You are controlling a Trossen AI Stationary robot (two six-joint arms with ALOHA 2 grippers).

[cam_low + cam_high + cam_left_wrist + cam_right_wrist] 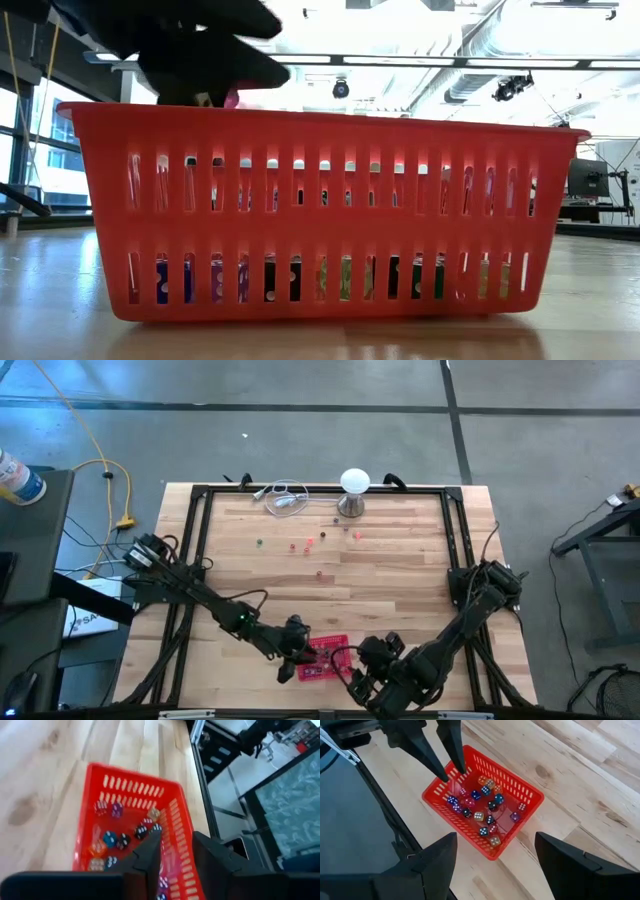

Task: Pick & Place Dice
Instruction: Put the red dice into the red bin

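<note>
Red basket (330, 210) fills low view, w/ dice (480, 807) piled inside; more dice upper-centre on bench (400, 575). Left gripper (445, 750) over basket's rim, fingers parted, maybe pink die between; release low, inside walls. Right gripper (492, 862) part open, empty.

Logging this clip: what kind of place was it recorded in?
Likely a lab or workshop in an industrial-style building: a wooden table in a black frame stands on a concrete floor, cables trail beside it, and exposed ducts and strip lights run overhead.
</note>
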